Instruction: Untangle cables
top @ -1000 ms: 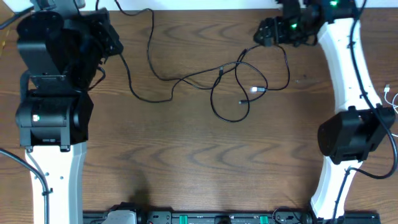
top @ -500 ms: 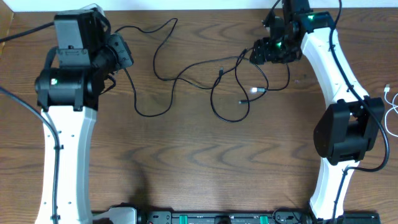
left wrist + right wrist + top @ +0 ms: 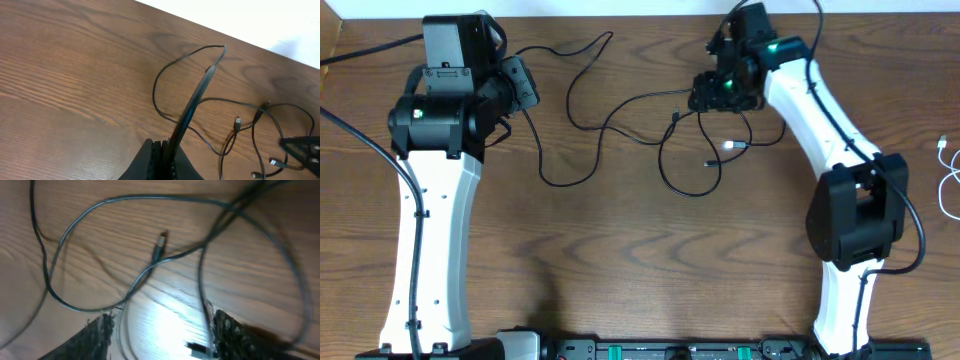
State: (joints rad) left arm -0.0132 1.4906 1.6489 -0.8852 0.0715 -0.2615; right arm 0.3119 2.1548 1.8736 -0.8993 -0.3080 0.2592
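Left arm extended up the left side, left gripper (image 3: 518,82) clamped on a black cable (image 3: 197,92). Right arm reaches inward, right gripper (image 3: 160,332) jaws apart astride the tangled cables (image 3: 708,163), far-centre on the table (image 3: 620,260). Right gripper has shifted left since a second ago.

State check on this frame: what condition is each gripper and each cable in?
left gripper: shut on the held black cable.
held black cable: pinched, running slack towards the tangle.
right gripper: open, fingers apart over the tangle, gripping nothing.
tangle of black cables: crossed in loops, not separated.
white cable: lying apart at the right edge of the table.
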